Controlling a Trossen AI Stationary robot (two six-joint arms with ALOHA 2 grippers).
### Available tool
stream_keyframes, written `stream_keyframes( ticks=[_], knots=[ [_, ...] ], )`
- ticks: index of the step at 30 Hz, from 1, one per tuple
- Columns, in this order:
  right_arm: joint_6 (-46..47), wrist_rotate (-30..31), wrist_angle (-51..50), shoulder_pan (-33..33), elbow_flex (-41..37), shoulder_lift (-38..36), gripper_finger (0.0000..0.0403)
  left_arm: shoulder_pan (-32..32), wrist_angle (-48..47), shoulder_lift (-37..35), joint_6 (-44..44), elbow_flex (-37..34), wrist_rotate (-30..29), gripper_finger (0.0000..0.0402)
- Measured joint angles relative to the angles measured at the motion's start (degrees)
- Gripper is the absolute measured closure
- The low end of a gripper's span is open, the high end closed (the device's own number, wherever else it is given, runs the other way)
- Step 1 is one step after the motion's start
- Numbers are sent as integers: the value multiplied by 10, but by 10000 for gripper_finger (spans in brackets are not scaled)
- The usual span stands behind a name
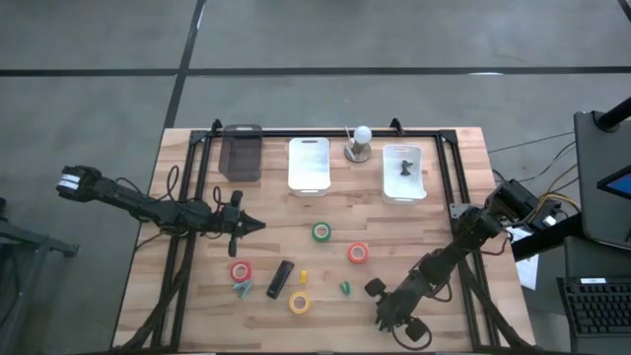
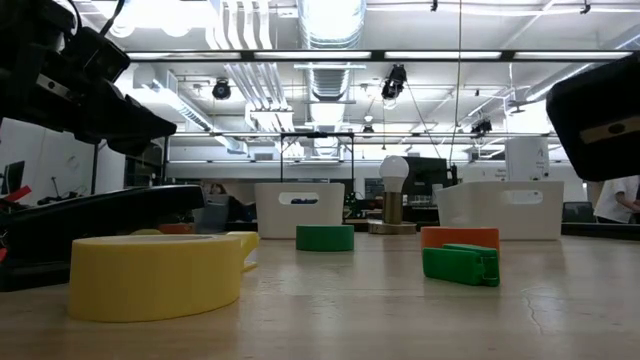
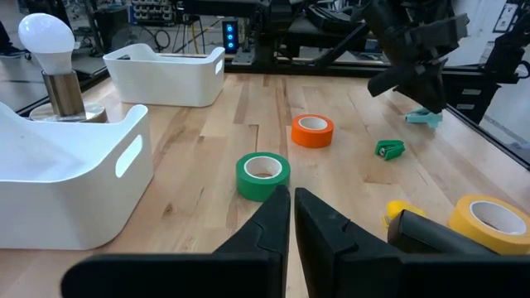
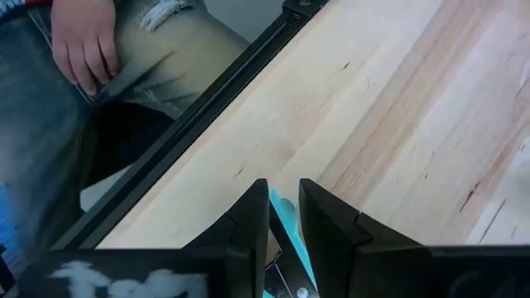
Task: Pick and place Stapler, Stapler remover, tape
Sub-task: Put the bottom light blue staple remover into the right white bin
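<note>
Your left gripper (image 1: 258, 225), fingers pressed together and empty, hovers left of the green tape (image 1: 321, 232). The stapler (image 1: 280, 278) lies nearer you, its length running near-to-far. The right gripper (image 1: 373, 288) grips something teal.

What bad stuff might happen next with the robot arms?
The right gripper is at a teal thing by the table's edge; a nudge might knock it off. A person's hand is just past that edge, so a swing could hit it. The left gripper points at the green tape and may shove it.
</note>
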Motion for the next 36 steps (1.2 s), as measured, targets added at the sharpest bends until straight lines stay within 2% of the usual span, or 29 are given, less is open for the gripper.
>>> stream_keyframes(
  ticks=[12, 26, 36],
  knots=[
    [8, 14, -1, 1, -2, 0, 359, 0, 0, 0, 0, 0, 0, 378],
    [22, 14, 3, 2, -7, 6, 342, 0, 0, 0, 0, 0, 0, 378],
    [45, 9, 40, 5, 13, 51, 336, 0, -4, 0, 0, 0, 0, 378]
  ],
)
